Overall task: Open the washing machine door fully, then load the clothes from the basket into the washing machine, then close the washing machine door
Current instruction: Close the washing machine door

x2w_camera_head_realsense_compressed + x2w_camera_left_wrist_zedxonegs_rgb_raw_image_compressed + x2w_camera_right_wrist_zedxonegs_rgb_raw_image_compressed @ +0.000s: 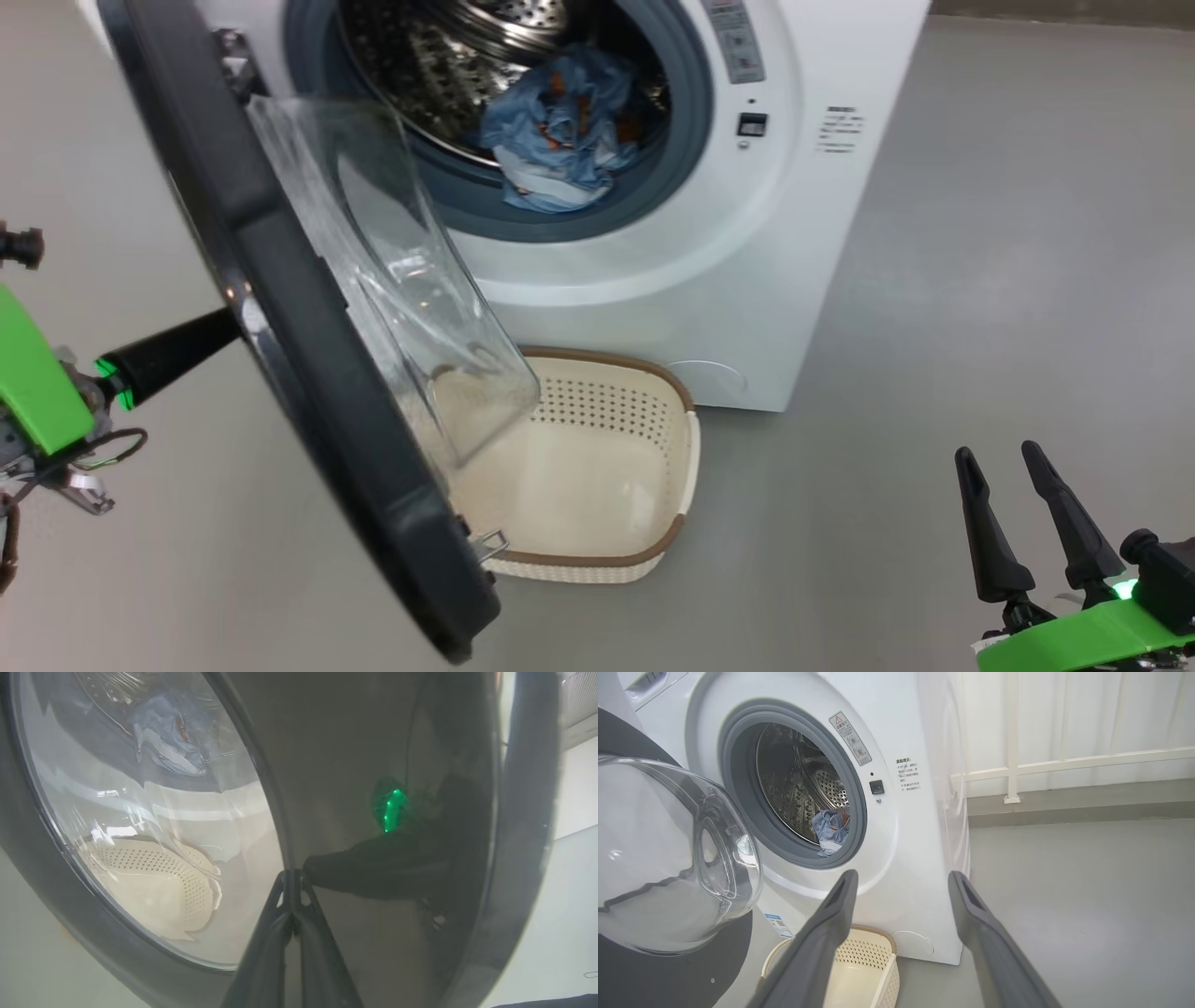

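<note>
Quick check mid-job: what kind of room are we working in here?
Probably a laundry corner, perhaps a mock-up: a white front-loading washing machine stands on a bare grey floor, a laundry basket sits at its foot, and white curtains with a pale rail hang beside it.

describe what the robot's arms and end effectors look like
Both have two long, tapering dark fingers on a bright green housing, with a green light glowing at the finger base. The left end effector has a thin dark cable looping beside bare metal parts; the right end effector carries a rounded black knob.
</note>
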You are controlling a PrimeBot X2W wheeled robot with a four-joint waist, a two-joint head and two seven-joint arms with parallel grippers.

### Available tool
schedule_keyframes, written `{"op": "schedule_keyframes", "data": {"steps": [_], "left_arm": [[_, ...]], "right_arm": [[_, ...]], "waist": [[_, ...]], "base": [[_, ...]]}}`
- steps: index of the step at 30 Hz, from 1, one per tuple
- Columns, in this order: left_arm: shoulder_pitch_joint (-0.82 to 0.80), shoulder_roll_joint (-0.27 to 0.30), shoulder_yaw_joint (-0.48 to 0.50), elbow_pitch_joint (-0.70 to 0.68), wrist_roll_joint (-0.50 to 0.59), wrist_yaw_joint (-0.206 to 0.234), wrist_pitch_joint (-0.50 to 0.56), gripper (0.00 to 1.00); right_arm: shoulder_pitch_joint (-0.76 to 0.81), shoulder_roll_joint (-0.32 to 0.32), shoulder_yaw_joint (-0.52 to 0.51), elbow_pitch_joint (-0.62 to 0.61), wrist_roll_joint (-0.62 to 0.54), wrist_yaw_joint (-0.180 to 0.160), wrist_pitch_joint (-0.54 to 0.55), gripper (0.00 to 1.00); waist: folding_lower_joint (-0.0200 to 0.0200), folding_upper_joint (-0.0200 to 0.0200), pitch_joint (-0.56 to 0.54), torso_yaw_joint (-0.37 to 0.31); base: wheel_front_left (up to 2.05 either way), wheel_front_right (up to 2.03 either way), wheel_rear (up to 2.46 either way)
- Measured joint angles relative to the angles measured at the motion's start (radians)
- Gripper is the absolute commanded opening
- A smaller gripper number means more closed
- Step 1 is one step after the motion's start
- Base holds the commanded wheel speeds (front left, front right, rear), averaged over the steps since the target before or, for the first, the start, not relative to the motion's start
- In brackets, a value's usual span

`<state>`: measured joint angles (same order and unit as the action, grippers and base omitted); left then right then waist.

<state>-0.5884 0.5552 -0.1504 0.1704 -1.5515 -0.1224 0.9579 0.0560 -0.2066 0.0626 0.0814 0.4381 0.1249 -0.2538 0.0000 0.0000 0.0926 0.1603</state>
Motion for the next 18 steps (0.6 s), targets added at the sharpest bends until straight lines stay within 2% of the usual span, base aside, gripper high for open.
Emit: {"op": "schedule_keyframes", "data": {"steps": [18], "left_arm": [[-0.003,-0.007,-0.011,-0.01,0.05,0.0,-0.088,0.0]], "right_arm": [[-0.001,0.032,-0.014,-0.009,-0.001,0.0,0.0,1.0]], "waist": [[0.0,0.0,0.016,-0.195]], "base": [[0.0,0.0,0.0]]}}
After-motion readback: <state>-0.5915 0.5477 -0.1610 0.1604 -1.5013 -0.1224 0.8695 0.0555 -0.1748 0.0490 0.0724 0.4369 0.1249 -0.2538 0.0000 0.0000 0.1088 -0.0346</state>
